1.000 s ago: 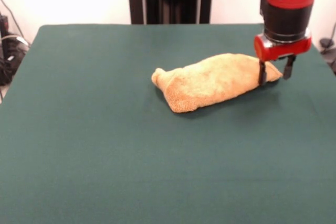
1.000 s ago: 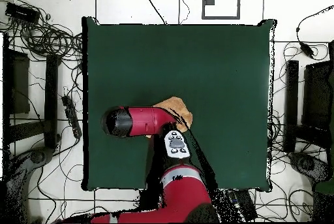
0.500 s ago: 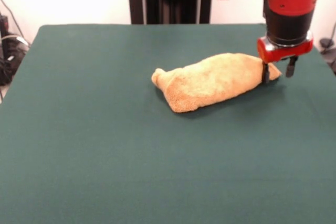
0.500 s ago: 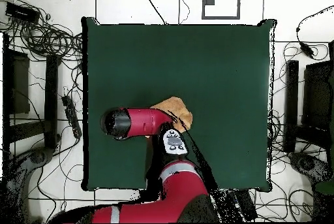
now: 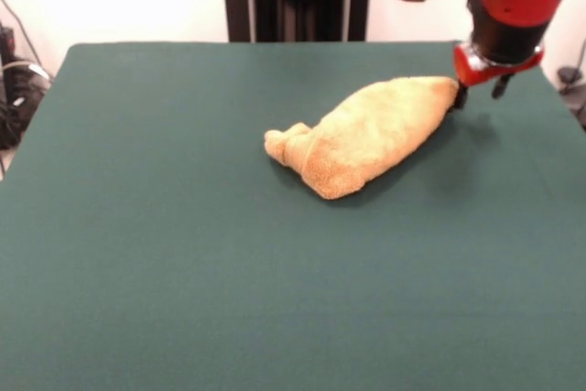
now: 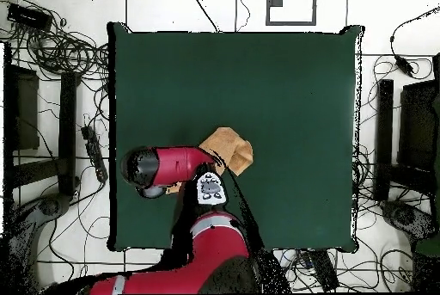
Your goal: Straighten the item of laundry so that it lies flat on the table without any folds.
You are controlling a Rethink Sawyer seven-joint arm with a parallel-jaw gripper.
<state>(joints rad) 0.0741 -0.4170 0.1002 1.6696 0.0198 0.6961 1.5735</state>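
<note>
With its corner at the fingers, grip unclear, one bunched orange-tan terry towel [image 5: 366, 136] stretches from table centre toward 2 o'clock, presumably so the fold can be drawn open. One red and black gripper [image 5: 477, 93] is at that raised corner above the single dark green felt table [image 5: 165, 254].

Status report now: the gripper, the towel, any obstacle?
Gripper at towel's raised corner, grip unclear. Towel bunched, not flat. Table shows no obstacle.
</note>
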